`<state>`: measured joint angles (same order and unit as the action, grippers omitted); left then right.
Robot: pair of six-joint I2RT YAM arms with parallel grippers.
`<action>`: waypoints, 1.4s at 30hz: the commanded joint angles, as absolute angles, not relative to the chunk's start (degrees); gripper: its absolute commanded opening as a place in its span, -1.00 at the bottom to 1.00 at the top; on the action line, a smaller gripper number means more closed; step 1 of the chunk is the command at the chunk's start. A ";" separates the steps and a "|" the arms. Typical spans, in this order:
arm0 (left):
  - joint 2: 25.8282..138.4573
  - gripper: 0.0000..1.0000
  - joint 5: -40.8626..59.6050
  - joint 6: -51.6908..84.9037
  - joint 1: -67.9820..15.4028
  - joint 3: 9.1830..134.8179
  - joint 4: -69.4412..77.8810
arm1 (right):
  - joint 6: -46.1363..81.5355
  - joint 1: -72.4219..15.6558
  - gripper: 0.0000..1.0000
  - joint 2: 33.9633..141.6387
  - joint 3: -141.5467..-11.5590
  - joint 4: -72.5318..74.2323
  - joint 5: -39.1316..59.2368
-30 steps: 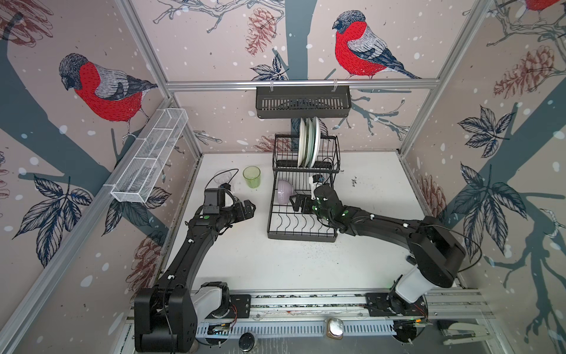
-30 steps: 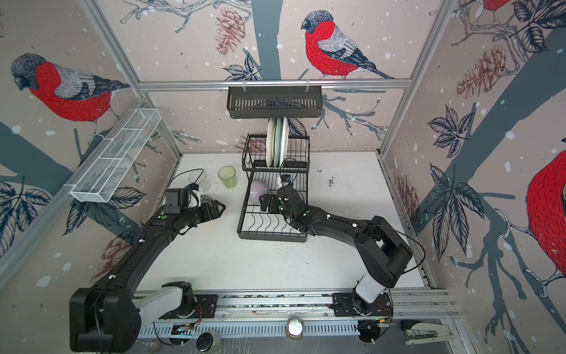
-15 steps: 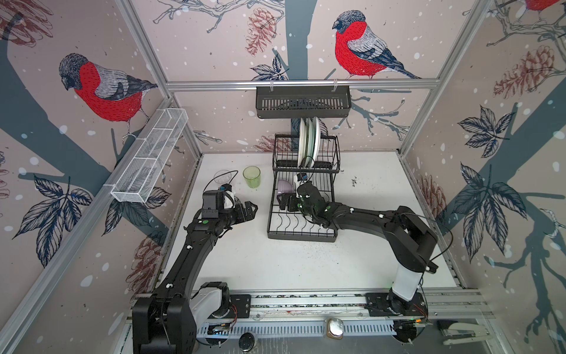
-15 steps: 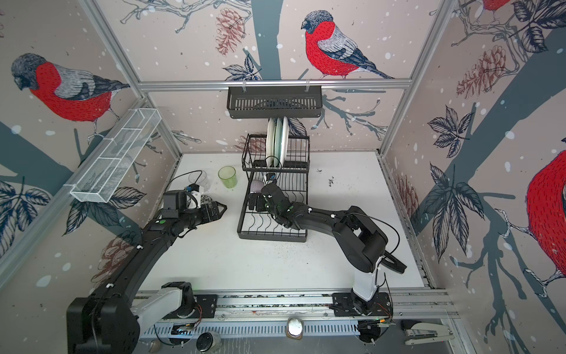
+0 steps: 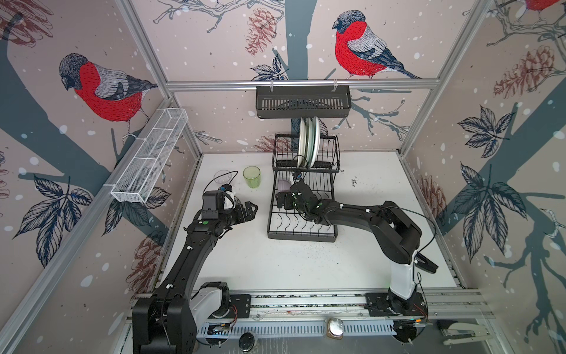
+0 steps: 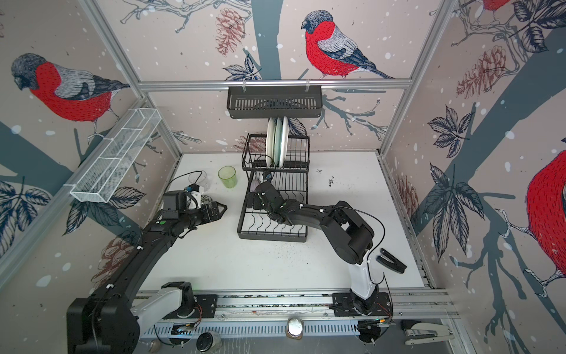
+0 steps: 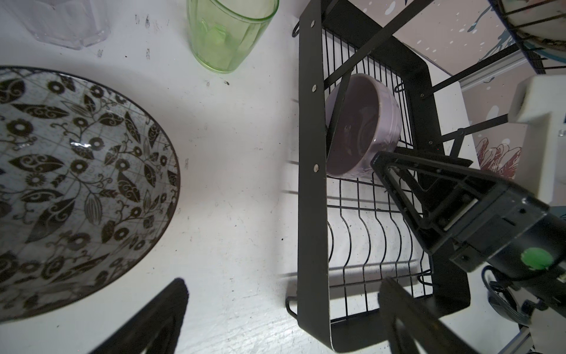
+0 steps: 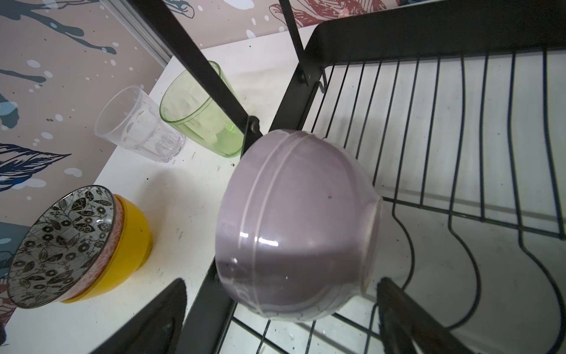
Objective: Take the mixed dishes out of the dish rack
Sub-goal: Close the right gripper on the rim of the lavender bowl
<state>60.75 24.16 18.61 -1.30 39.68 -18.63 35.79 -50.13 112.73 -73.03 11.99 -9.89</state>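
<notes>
White table (image 5: 275, 260) fills the near ground in both top views, with two black arms stretching away from its front edge. The left gripper (image 5: 249, 210) hovers above the table just left of the rack (image 5: 301, 236), its jaws spread wide and holding nothing. Under it, the left wrist view shows a patterned bowl (image 7: 76, 184). The right wrist view shows that bowl nested inside a yellow bowl (image 8: 134, 233), on the table beside the rack.

The right gripper (image 5: 283, 199) reaches into the rack's lower tier, jaws wide apart on either side of a lilac bowl (image 8: 294, 223). The lilac bowl lies on its side at the far left of the lower tier, with its opening toward the left rail. One finger (image 7: 435, 164) sits right by its base; whether it touches cannot be told.

Further back, on the table left of the rack, a green glass (image 5: 251, 177) and a clear glass (image 5: 222, 177) stand upright, close together. Three plates (image 5: 309, 142) stand on edge in the rack's upper tier. Above and behind them a black slotted basket (image 5: 303, 101) hangs on the rear rail. A white mesh basket (image 5: 150, 161) runs along the left wall.
</notes>
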 commanded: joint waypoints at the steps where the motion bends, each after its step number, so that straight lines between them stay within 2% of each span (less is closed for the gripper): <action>1: 60.69 0.94 25.08 18.34 -1.22 39.49 -16.89 | 34.53 -50.10 0.90 113.91 -74.81 11.03 -11.44; 11: 60.98 0.94 25.30 18.42 -1.24 39.33 -16.72 | 33.35 -50.18 0.80 117.38 -78.40 7.87 -15.43; 23: 61.04 0.94 25.14 18.46 -1.19 39.29 -16.73 | 31.78 -50.62 0.42 118.70 -78.57 9.33 -17.36; 32: 60.72 0.94 25.13 18.47 -1.21 39.17 -16.74 | 28.92 -52.58 0.15 118.14 -78.75 8.37 -24.90; 42: 60.89 0.95 25.36 18.58 -1.09 39.15 -16.67 | 23.60 -56.24 0.10 117.29 -79.28 8.17 -34.78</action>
<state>60.88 24.36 18.65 -1.23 39.18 -18.48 25.32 -55.79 118.13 -78.94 8.47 -30.92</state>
